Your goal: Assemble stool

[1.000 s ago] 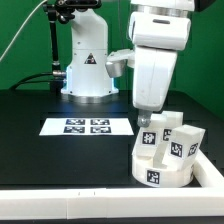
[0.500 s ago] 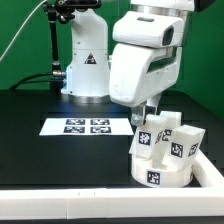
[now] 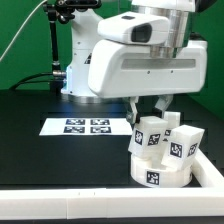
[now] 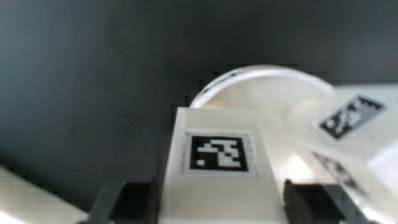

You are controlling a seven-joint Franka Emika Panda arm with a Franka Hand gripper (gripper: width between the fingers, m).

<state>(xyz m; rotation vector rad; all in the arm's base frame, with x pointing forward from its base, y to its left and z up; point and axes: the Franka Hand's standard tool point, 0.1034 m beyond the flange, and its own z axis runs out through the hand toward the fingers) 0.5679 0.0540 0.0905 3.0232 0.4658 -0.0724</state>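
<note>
While the arm leaned over, the gripper [image 3: 148,107] sat partly open with its fingers [image 4: 125,202] closed on either side of one tagged leg [image 4: 221,150], gripping it. That leg stood upright in the round seat [image 3: 160,171], near the exterior view's right, beside two other legs [image 3: 181,143].

Arm shell [image 3: 135,62]: glossy white moulded plastic, rounded corners, broad smooth panels.
Joint recess [image 3: 141,33]: dark grey oval inset in the upper link.
Wrist collar [image 3: 160,15]: silver band under a white cap.
Base column [image 3: 87,60]: white rounded pedestal bearing a small black triangular mark.
Base ring: thin blue-lit band at the foot of the pedestal.
Gripper [image 3: 149,109]: two short black fingers beneath the white body.
Fingers [image 4: 128,200]: matt black, blocky in the wrist view, blurred.
</note>
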